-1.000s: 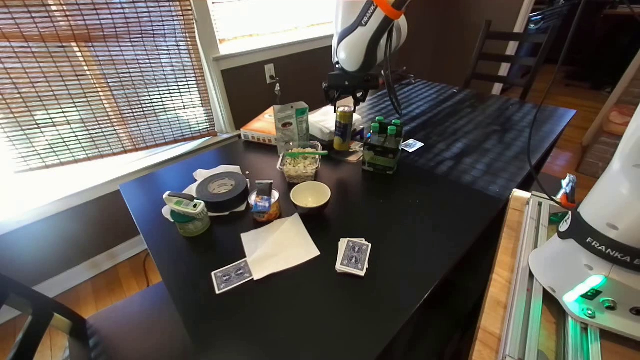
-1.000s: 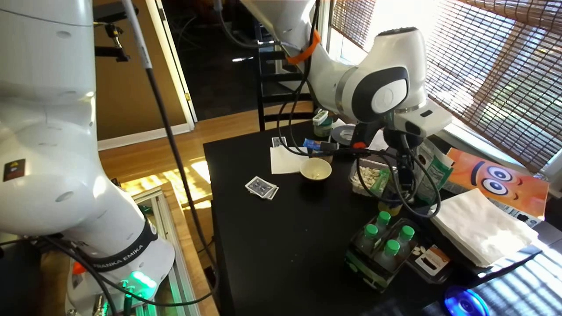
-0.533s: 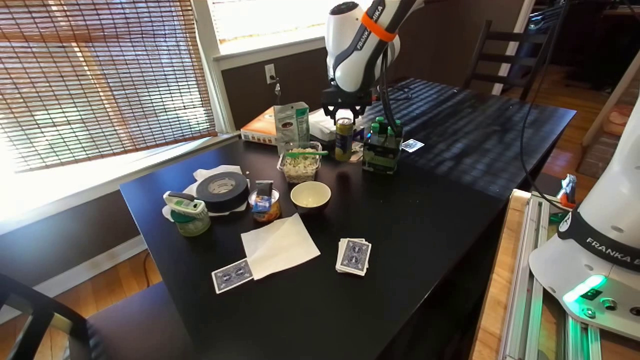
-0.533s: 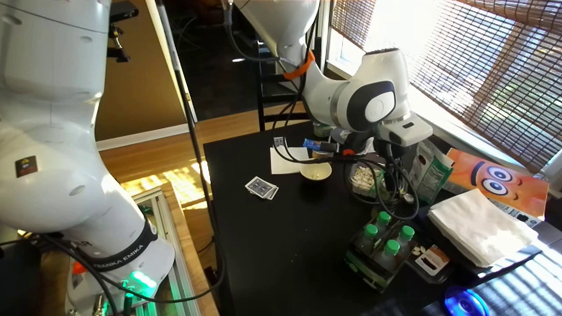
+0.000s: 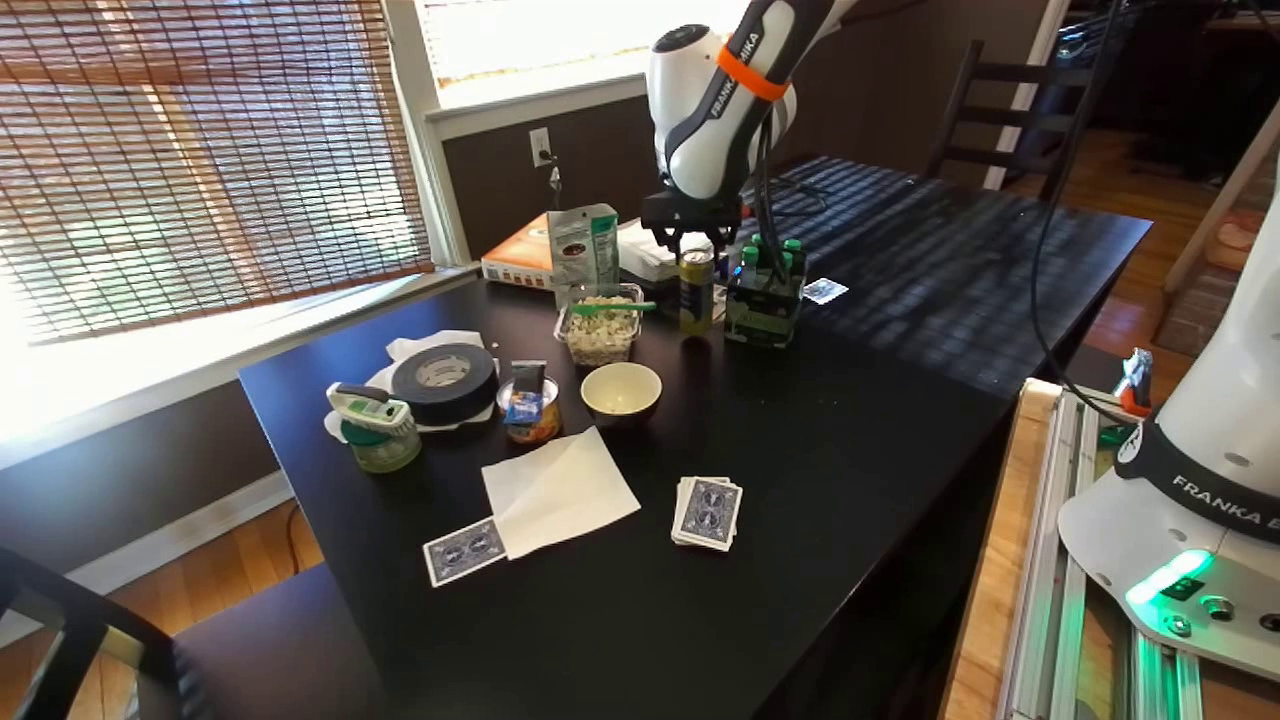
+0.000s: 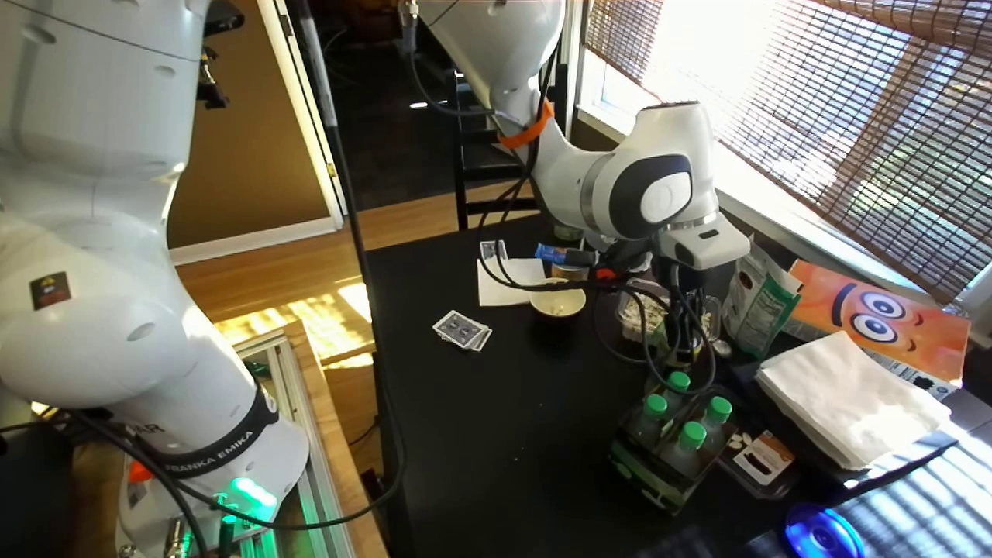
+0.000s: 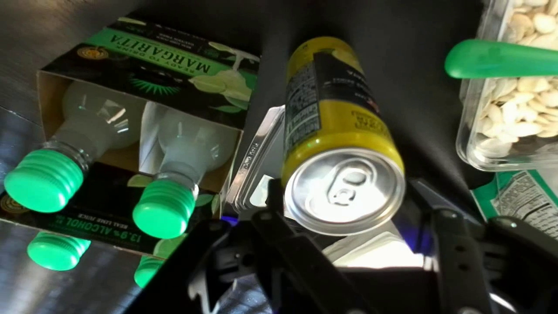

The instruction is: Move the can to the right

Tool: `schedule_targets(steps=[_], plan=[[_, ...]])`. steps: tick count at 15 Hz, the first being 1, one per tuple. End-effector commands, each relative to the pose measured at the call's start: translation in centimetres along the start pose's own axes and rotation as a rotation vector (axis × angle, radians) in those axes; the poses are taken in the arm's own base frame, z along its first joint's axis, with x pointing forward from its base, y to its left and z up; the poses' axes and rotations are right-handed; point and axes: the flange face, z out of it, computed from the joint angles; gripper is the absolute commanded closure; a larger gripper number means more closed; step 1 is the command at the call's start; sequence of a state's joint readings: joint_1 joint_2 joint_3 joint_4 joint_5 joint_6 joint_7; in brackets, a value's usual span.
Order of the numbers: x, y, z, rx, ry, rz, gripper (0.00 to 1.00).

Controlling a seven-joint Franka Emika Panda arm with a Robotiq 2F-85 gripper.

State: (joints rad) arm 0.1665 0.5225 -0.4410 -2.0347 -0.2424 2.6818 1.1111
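Above the black table (image 5: 820,450) by sunlit blinds (image 5: 210,150), end effector (image 5: 697,257) tight around the can (image 5: 695,303).

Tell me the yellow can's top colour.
The yellow can's top is silver, clearest in the wrist view.

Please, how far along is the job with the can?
Done: the grasp; the end effector is closed on the can in the wrist view. In hand: the can, upright beside the bottle carrier; whether it touches the table I cannot tell. Left: probably placing and releasing it, since the grip is not yet opened.
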Motion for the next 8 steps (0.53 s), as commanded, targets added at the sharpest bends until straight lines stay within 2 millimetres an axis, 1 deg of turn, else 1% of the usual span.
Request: schedule_targets(steps=[1, 8], plan=[[0.34, 0.01, -0.46, -0.023, -0.013, 0.024, 0.63], [0.27, -0.01, 0.09, -0.021, -0.026, 0.03, 0.63]])
